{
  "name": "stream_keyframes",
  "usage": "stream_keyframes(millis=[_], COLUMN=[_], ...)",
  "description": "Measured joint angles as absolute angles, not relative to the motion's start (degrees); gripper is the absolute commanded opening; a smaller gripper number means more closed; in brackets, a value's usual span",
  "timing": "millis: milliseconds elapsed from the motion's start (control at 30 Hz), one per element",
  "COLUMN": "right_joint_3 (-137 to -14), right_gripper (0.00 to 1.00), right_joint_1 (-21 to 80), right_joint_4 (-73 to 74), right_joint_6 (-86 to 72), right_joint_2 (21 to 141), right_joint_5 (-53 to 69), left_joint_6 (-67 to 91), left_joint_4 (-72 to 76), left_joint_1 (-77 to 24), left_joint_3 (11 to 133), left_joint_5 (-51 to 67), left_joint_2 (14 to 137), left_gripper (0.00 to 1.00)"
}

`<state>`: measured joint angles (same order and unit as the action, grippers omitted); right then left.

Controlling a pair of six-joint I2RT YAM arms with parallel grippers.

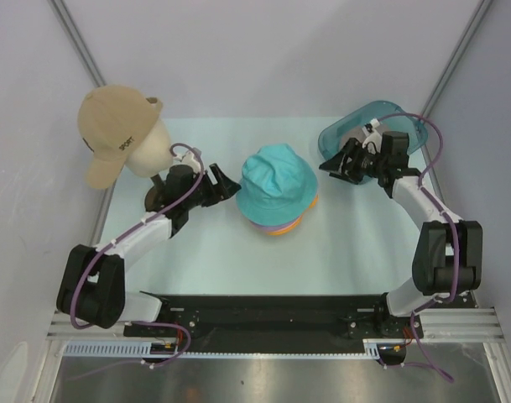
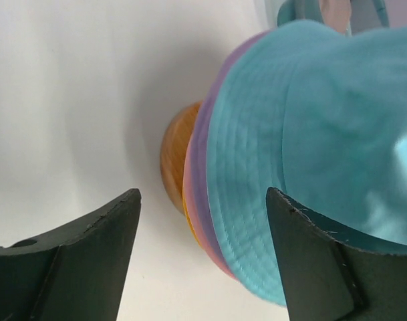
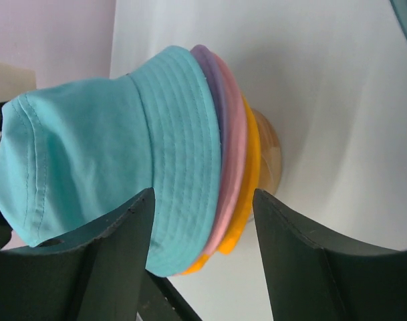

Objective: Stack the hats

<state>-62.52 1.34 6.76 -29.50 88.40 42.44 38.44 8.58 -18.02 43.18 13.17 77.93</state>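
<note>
Hats in a pile, pretty much mid-table, about the same from the left and right edges. The teal hat (image 1: pixel 276 180) is on top, then the lilac hat (image 3: pixel 213 87), pink hat (image 3: pixel 233 147) and yellow-orange hat (image 3: pixel 251 154) nested under it with just their brims peeking out. There's a rounded tan thing (image 3: pixel 270 157) under the pile, no idea what it is.

The tan cap (image 1: pixel 112 126) isn't on the stack. It sits on the mannequin head (image 1: pixel 150 151) at the far left corner of the table (image 1: pixel 238 260).

The left gripper (image 1: pixel 232 186) is just beside the left side of the pile, fingers (image 2: pixel 89 247) spread wide with nothing between them. Can't tell if it's actually touching the teal brim.

The right gripper (image 1: pixel 331 166) is off to the right of the pile, clearly apart from it. Its fingers (image 3: pixel 303 254) are also spread and empty. It's right by the clear teal tub (image 1: pixel 389 113), which lies at the far right corner
</note>
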Motion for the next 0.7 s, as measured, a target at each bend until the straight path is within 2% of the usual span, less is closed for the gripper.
stream_keyframes(millis=[300, 433, 533, 700], right_joint_3=[-63.13, -63.13, -63.13, -63.13], right_gripper=[0.65, 0.65, 0.65, 0.65], right_joint_1=[6.39, 7.55, 7.73, 7.84], right_joint_4=[3.42, 2.55, 1.58, 1.26], right_joint_6=[-31.38, -31.55, -31.59, -32.10], right_joint_2=[90.45, 90.45, 90.45, 90.48], right_joint_5=[43.20, 43.18, 43.18, 43.16], left_joint_6=[42.22, 43.64, 44.80, 47.37], left_joint_4=[13.50, 15.94, 17.26, 20.99], left_joint_1=[-18.04, -18.09, -18.09, -18.13], left_joint_3=[39.55, 38.13, 36.80, 33.98], left_joint_5=[21.12, 22.94, 23.44, 24.69], left_joint_2=[76.82, 76.86, 76.84, 76.84], left_gripper=[0.79, 0.76, 0.68, 0.68])
